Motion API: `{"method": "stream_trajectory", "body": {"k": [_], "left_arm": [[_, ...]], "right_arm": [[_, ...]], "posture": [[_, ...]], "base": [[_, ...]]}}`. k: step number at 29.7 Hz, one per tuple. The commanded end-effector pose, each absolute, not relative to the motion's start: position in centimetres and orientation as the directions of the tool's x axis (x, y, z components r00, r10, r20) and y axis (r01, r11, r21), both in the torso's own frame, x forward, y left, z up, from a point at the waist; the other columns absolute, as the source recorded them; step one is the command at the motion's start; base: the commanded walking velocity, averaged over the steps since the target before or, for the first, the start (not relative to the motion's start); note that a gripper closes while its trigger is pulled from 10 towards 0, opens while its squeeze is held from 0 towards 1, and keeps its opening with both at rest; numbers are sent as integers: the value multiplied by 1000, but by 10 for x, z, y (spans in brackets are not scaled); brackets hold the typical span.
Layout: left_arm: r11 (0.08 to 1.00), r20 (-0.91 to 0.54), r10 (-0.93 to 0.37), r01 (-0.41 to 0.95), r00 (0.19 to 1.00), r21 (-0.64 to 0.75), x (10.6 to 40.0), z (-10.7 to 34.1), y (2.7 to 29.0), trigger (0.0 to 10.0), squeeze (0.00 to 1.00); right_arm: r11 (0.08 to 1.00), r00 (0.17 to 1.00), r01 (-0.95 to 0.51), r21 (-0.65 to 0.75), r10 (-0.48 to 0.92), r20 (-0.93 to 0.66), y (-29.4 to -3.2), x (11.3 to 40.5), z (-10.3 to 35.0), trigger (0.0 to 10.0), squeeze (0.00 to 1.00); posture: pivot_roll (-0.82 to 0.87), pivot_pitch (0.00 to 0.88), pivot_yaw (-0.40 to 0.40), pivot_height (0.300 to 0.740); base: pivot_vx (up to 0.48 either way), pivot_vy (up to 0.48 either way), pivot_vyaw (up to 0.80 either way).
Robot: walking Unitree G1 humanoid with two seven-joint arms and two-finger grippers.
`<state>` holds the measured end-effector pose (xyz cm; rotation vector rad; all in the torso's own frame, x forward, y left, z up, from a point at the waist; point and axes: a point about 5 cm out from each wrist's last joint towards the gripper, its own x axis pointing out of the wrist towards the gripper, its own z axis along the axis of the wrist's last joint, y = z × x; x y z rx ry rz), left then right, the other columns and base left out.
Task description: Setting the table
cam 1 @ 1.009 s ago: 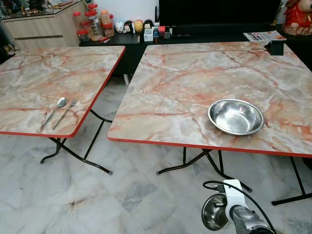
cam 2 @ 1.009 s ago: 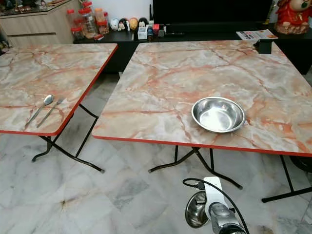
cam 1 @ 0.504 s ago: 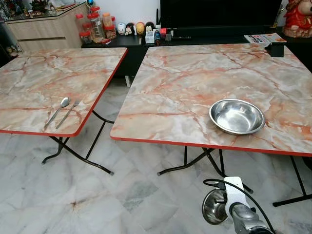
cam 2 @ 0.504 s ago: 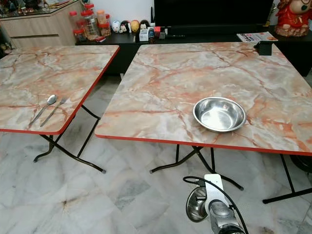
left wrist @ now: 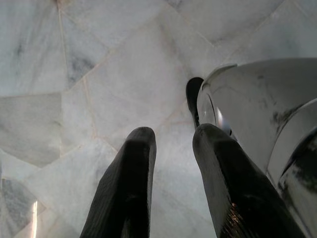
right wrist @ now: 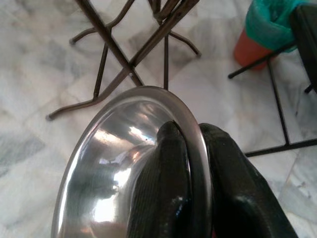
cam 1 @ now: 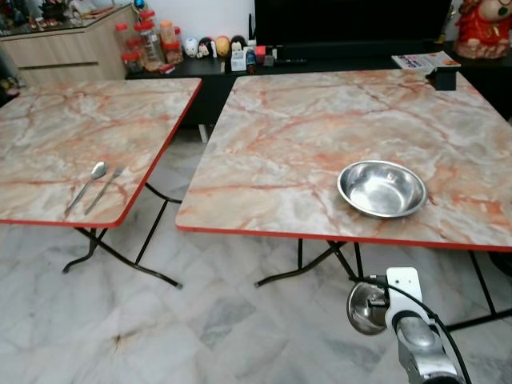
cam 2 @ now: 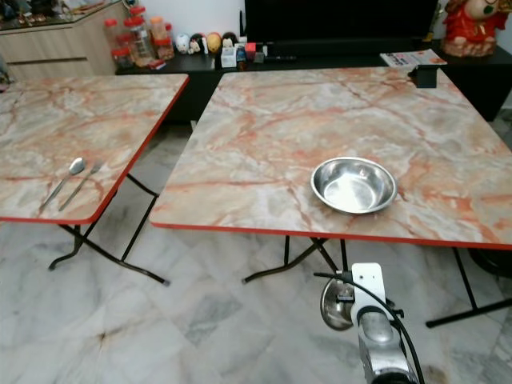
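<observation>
Since a second earlier, the right end effector had risen in the lower right of the head views, carrying its small steel bowl closer to the right counter's red front edge. In the left eye view, a larger steel bowl sat on that counter near the front, while a spoon and fork lay side by side on the left counter. The right wrist view showed what the head views did not: both fingers pinched the small bowl's rim, one inside, one outside, above the marble floor. The left wrist view showed the left end effector slightly parted, holding nothing, over the floor.
</observation>
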<state>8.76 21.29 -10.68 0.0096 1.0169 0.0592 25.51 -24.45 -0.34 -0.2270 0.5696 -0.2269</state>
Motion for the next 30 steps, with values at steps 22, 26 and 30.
{"method": "stream_trajectory", "body": {"k": [22, 26, 30], "left_arm": [[998, -863, 55, -6, 503, 61, 87, -106, 222, 10000, 0], [998, -860, 58, -11, 507, 61, 88, -106, 221, 10000, 0], [998, -859, 58, -12, 509, 60, 89, -106, 220, 10000, 0]], "right_arm": [[995, 975, -53, -87, 32, -220, -186, 240, 138, 10000, 0], [999, 998, -22, -25, 20, -63, -179, 262, 172, 10000, 0], [993, 994, 110, 33, -109, -29, -191, 283, 181, 10000, 0]], "posture": [[-208, 20, 98, 736], [-199, 12, 96, 736], [-188, 6, 98, 736]], "base": [[0, 0, 0], [0, 0, 0], [0, 0, 0]]}}
